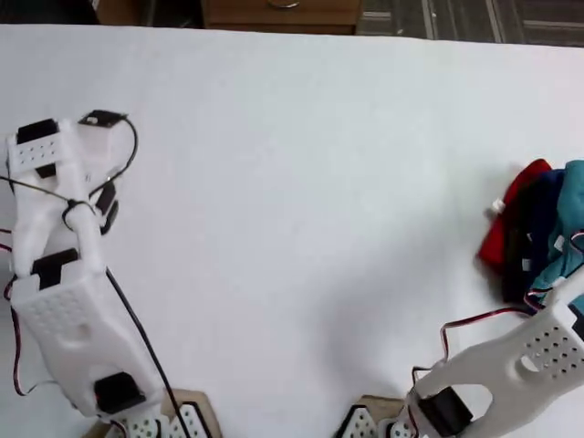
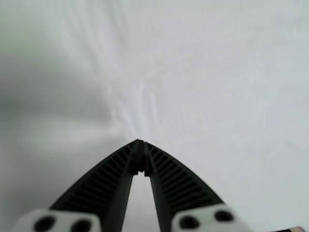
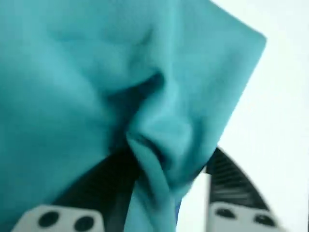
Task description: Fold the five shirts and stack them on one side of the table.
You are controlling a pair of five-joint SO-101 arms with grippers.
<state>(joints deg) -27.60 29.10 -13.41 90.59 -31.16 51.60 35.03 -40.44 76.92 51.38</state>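
A pile of crumpled shirts lies at the table's right edge: a red one point(image 1: 511, 219), a dark navy one point(image 1: 540, 228) and a teal shirt point(image 1: 570, 214). The right arm point(image 1: 511, 360) rises from the front right toward this pile. In the right wrist view my right gripper point(image 3: 164, 145) is open around a bunched fold of the teal shirt point(image 3: 120, 72), which hides the fingertips. My left gripper point(image 2: 139, 145) is shut with nothing in it, low over bare tabletop. The high view shows the left gripper point(image 1: 107, 204) at the left side, far from the shirts.
The white table point(image 1: 301, 182) spreads wide between the two arms. A wooden cabinet point(image 1: 283, 14) stands beyond the far edge. Both arm bases sit at the near edge, with loose red and black cables point(image 1: 456, 328) by the right arm.
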